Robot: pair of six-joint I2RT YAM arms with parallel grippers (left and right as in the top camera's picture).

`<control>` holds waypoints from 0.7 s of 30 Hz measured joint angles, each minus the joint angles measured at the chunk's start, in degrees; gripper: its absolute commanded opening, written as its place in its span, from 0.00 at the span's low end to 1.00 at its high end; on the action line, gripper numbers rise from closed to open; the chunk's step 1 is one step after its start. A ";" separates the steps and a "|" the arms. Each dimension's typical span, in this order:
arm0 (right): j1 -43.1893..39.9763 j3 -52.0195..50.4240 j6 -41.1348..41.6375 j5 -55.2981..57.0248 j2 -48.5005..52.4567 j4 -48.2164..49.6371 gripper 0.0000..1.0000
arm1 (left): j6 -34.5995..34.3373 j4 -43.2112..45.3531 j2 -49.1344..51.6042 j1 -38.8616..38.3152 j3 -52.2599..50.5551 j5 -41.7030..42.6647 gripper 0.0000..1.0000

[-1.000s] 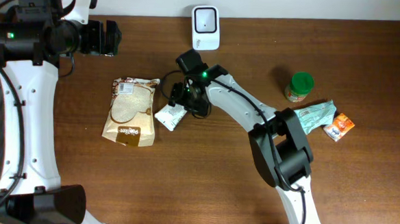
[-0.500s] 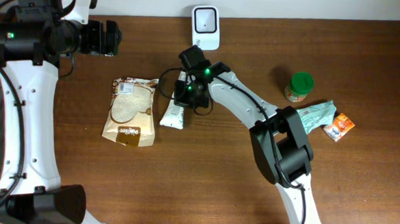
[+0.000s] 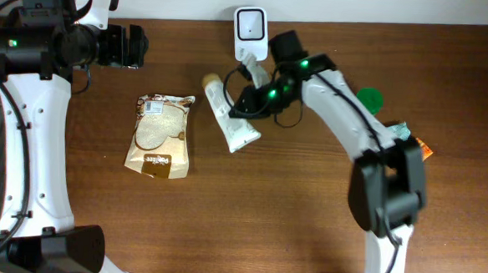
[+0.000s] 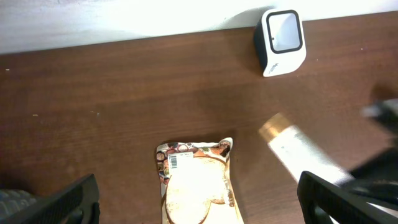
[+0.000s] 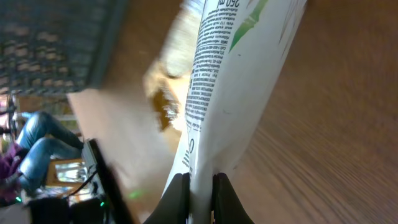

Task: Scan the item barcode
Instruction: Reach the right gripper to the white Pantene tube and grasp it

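White plastic tube with a tan cap (image 3: 228, 117) is the item for scanning, and the right gripper (image 5: 199, 186) has its two jaws pressed tightly together on it. In the right wrist view the flat body of the tube comes out from between the black fingers (image 5: 179, 188), with small printed text and a green leaf mark on it. I cannot say exactly which part of the tube is pinched.

From overhead the tube lies slanted, cap toward the far left and wide end toward the near right. It is just in front of the white box scanner with a dark window (image 3: 251, 32), which stands at the back edge of the brown wooden table (image 3: 305, 240). The tube seems to be held above the table, not resting on it.

The left gripper (image 3: 134, 47) hovers far to the left with its jaws fully spread and nothing between them. Below it lies the brown and white snack bag (image 3: 160, 136), flat on the table.

I judge that the step in hand is bringing the tube to the scanner. No barcode is readable in these views, so I cannot tell which side carries it. The next move probably calls for lowering the tube back to the table and letting go of it. The grip is on a narrow part, so the tube could swing or slip on the way down.
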 measured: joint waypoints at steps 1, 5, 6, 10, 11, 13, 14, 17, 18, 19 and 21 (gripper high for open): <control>-0.28 0.00 -1.20 -0.57 -2.62 -0.31 0.04 | 0.00 -0.02 0.00 0.00 0.00 0.02 0.99; -1.60 0.02 -3.50 -0.46 -10.10 -2.78 0.04 | 0.00 0.00 0.00 0.00 0.00 0.02 0.99; -1.60 0.02 -3.30 1.05 -10.19 -3.85 0.04 | 0.00 -0.02 0.00 0.00 0.00 0.02 0.99; -1.60 0.00 -0.72 12.72 -6.93 -5.79 0.04 | 0.00 0.02 0.00 0.00 0.00 0.00 0.99; -1.53 0.00 -0.09 15.67 -5.77 -5.75 0.04 | 0.00 0.02 0.00 0.00 0.00 0.00 0.99; -1.09 0.00 0.76 21.64 -1.92 -5.09 0.04 | 0.00 0.02 0.00 0.00 0.00 0.02 0.99; -0.50 0.00 1.64 24.87 0.59 -4.57 0.04 | 0.00 0.02 0.00 0.00 0.00 0.00 0.99; 2.19 -0.02 3.39 29.49 5.86 -4.17 0.04 | 0.00 0.00 0.00 0.00 0.00 0.02 0.99; 3.52 -0.04 4.02 30.47 7.48 -4.13 0.04 | 0.00 0.02 0.00 0.02 0.00 0.00 0.99; 4.72 -0.04 4.81 31.15 8.39 -3.87 0.04 | 0.00 0.00 0.00 0.00 0.00 0.02 0.99; 5.57 0.07 6.21 31.74 8.44 -3.63 0.04 | 0.00 0.00 0.00 0.00 0.00 0.00 0.99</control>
